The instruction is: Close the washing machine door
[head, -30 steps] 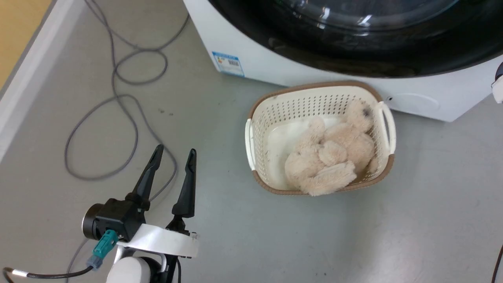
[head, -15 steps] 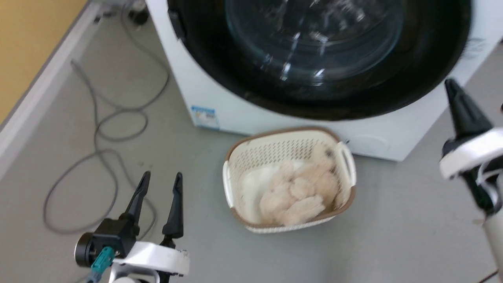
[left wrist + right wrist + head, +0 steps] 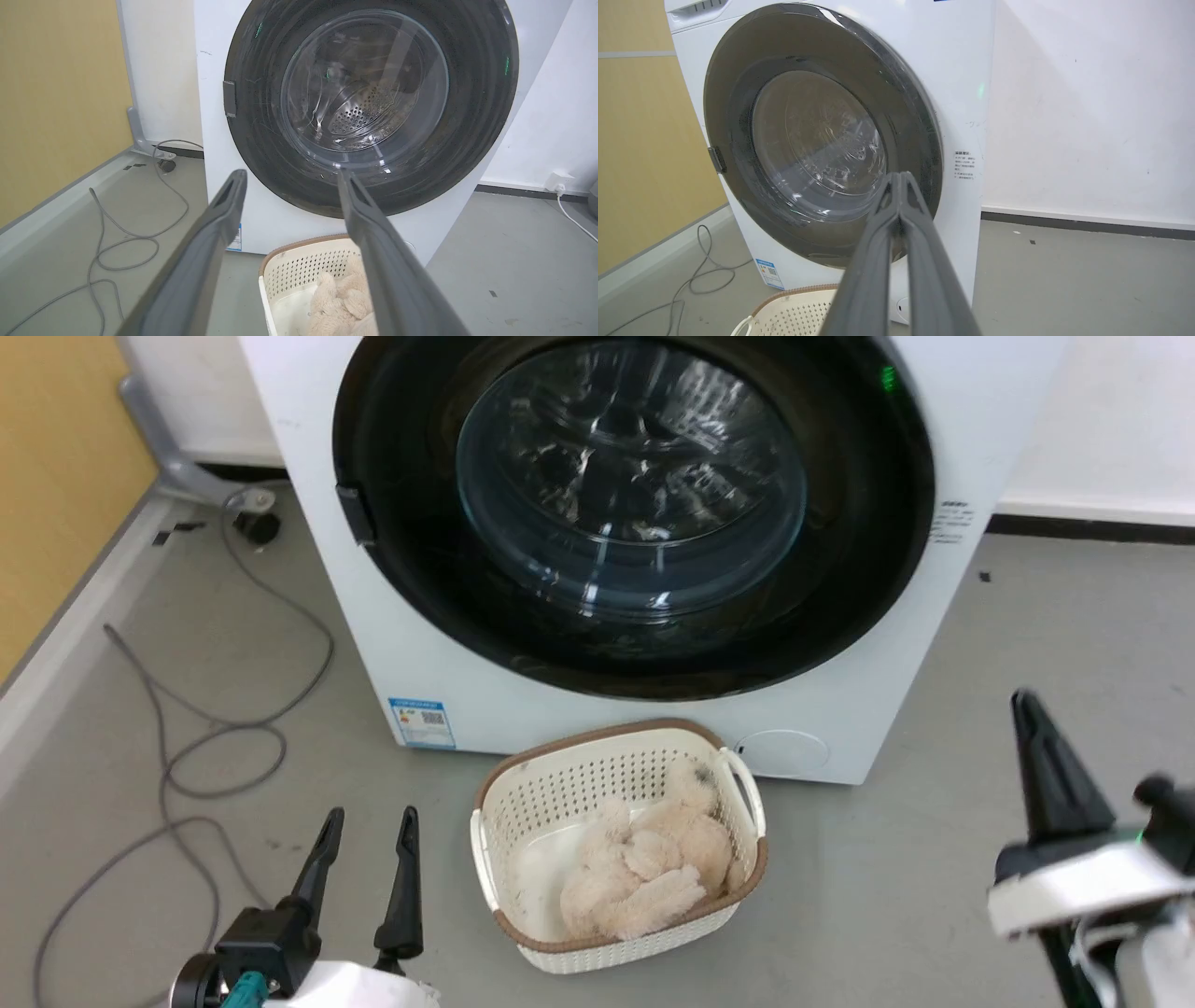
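One washing machine door (image 3: 635,523), seemingly flush, left tool (image 3: 371,815) spread, right tool (image 3: 899,177) pinched

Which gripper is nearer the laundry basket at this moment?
Left. The left gripper hovers just off the laundry basket on its left side, fingers open. The right gripper sits farther away, beyond the basket's right side, fingers shut.

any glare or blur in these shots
Head view: white glare streaks on the washing machine door glass, right gripper blurred; left wrist view: sharp, drum holes readable through the glass; right wrist view: glass hazy with soft reflections.
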### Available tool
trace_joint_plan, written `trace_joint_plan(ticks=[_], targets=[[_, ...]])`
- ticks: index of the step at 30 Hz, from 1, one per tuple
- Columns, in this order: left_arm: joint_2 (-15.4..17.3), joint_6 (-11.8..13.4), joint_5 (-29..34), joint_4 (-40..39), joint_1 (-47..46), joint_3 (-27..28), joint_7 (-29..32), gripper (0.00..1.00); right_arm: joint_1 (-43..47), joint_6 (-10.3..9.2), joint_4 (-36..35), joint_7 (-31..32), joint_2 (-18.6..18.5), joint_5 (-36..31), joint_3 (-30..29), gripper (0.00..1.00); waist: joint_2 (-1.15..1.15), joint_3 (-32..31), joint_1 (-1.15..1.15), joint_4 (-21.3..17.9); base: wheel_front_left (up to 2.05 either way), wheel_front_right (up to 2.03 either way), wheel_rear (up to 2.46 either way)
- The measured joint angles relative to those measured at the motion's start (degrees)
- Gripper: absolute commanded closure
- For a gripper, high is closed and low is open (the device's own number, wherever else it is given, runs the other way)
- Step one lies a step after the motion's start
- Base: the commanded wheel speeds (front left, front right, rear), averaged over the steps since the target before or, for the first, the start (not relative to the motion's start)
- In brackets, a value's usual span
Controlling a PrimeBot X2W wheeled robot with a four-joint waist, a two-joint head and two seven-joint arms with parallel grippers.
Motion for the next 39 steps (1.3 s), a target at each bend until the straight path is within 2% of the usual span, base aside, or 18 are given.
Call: trace_joint_plan(ticks=[3, 4, 5, 9, 14, 34, 35, 39], targets=[[0.01, -0.07, 0.01, 0.43, 0.78, -0.2, 0.0, 0.0, 4.17, 0.0, -3.16, 0.0, 3.0, -2.33, -1.86, 1.0, 0.0, -1.05, 0.0, -0.82, 0.0, 0.0, 0.0], [0.0, -0.09, 0.01, 0.58, 1.18, -0.37, 0.0, 0.0, 6.84, 0.0, -5.16, 0.0, 5.15, -3.3, -2.96, 0.1, 0.0, -1.57, 0.0, -1.18, 0.0, 0.0, 0.0], [-0.01, -0.1, 0.01, 0.68, 1.29, -0.38, 0.0, 0.0, 8.12, 0.0, -6.12, -0.01, 6.01, -4.12, -3.36, 0.0, 0.0, -1.74, 0.0, -1.31, 0.0, 0.0, 0.0], [0.0, -0.18, 0.18, 1.19, 1.67, -0.59, 0.0, 0.0, 12.23, 0.0, -8.66, 0.0, 8.51, -6.24, -4.76, 0.0, 0.0, -2.14, 0.0, -1.58, 0.0, 0.0, 0.0], [0.02, -0.19, 1.27, 1.82, 1.8, -1.01, 0.0, 0.0, 15.04, 0.0, -9.39, -0.01, 9.75, -7.68, -5.58, 0.0, 0.0, -2.24, 0.0, -1.55, 0.0, 0.0, 0.0], [0.02, -0.09, 4.08, 2.53, 2.32, -1.36, 0.0, 0.0, 17.41, 0.0, -10.71, -0.01, 10.21, -8.23, -5.9, 0.0, 0.0, -2.31, 0.0, -1.62, 0.0, 0.0, 0.0], [0.02, -0.1, 3.98, 2.32, 2.32, -1.33, 0.0, 1.0, 17.41, 0.0, -10.71, -0.01, 10.21, -8.16, -5.87, 1.0, 0.0, -2.28, 0.0, -1.62, 0.0, 0.0, 0.0], [0.0, -0.1, 3.99, 2.32, 2.3, -1.35, 0.04, 1.0, 17.37, 0.0, -10.7, 0.05, 10.21, -8.18, -5.94, 1.0, 0.0, -2.26, 0.0, -1.63, 0.0, 0.0, 0.0]])
